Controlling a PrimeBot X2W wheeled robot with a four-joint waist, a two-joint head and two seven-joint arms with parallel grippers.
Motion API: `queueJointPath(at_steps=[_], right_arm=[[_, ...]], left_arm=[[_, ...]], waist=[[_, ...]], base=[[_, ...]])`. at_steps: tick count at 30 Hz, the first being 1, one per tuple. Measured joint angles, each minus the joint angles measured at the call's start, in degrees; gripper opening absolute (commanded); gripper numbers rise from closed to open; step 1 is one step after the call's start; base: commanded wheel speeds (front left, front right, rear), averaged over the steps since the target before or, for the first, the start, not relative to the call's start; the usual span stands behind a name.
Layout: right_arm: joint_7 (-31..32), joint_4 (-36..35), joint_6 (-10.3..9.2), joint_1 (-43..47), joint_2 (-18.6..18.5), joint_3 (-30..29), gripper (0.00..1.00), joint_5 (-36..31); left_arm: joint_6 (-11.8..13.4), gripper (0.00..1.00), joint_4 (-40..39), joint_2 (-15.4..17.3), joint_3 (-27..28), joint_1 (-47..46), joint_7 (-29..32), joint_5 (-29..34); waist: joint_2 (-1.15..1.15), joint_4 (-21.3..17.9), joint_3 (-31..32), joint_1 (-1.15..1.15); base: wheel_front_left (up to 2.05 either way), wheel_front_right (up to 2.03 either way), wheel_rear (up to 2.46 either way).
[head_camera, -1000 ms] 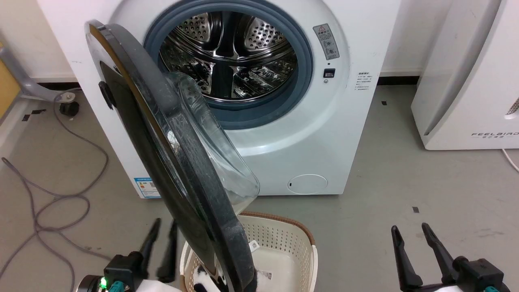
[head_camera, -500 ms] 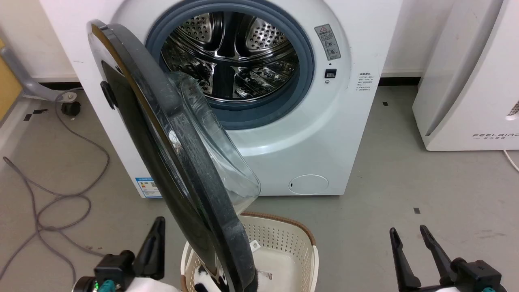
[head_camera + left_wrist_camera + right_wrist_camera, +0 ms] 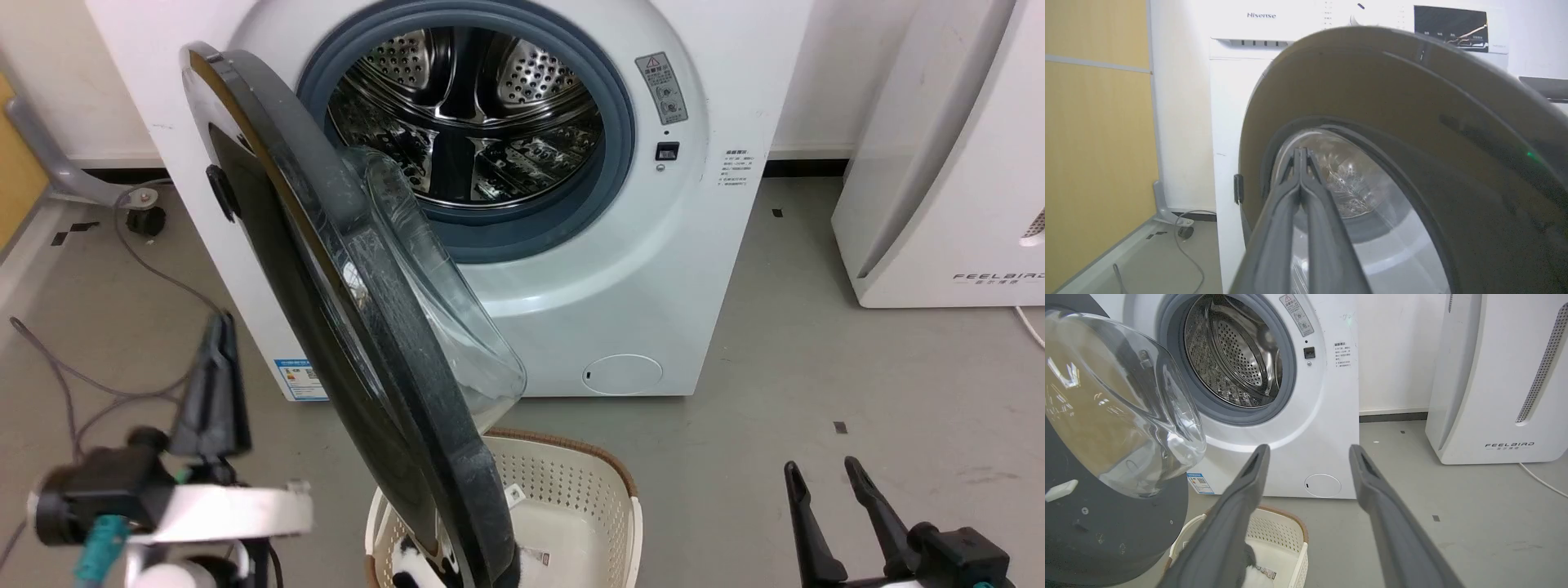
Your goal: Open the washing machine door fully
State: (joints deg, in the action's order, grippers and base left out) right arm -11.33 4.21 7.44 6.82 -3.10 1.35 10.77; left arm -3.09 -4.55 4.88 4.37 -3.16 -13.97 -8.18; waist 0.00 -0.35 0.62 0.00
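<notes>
The washing machine door (image 3: 392, 359) stands swung out from the white washer (image 3: 588, 269), hinged on the view's left and seen nearly edge-on from the head camera. Its lower rim overlaps the basket (image 3: 571, 482) in that view.

The left gripper (image 3: 216, 384) is on the door's outer side, its jaws pressed together with nothing between them. In the left wrist view the gripper (image 3: 1300, 153) points at the window in the door (image 3: 1412, 102); whether it touches cannot be told. The right gripper (image 3: 820, 465) sits low over the grey floor (image 3: 816, 343), well apart from the door, jaws spread and empty.

The door is a glossy black disc with a dusty dark inner rim. Its clear glass bowl (image 3: 1126, 416) bulges toward the drum (image 3: 465, 106) of shiny perforated steel, ringed by a grey rubber seal (image 3: 620, 147). The basket is cream perforated plastic with a brown rim.
</notes>
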Motion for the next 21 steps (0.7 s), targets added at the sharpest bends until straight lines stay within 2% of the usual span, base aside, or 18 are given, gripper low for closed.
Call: queueJointPath(at_steps=[6, 12, 16, 21], right_arm=[[-0.46, 0.18, 0.0, -0.01, 0.0, -0.03, 1.0, 0.33], [-0.97, 0.3, 0.0, -0.03, 0.0, 0.04, 1.0, 0.57], [-1.16, 0.31, 0.0, -0.03, 0.01, 0.15, 1.0, 0.79], [-1.59, 0.4, 0.0, -0.03, 0.01, 0.02, 1.0, 0.89]], left_arm=[[0.93, 0.0, -11.72, 1.27, 0.41, -3.54, 1.36, 0.45], [0.09, 0.0, -24.04, 1.25, -2.3, -7.95, 1.46, 0.04], [-1.21, 0.0, -28.53, 1.18, -6.43, -8.93, 3.52, -1.53], [-2.59, 0.0, -31.86, 0.3, -16.16, -7.98, 8.54, -3.59]], waist=[[0.0, -0.17, -0.15, 0.0], [0.0, -0.36, -0.72, 0.0], [0.0, -0.61, -1.16, 0.0], [0.0, -0.64, -1.31, 0.0]], base=[[0.0, 0.0, 0.0], [0.0, 0.0, 0.0], [0.0, 0.0, 0.0], [0.0, 0.0, 0.0]])
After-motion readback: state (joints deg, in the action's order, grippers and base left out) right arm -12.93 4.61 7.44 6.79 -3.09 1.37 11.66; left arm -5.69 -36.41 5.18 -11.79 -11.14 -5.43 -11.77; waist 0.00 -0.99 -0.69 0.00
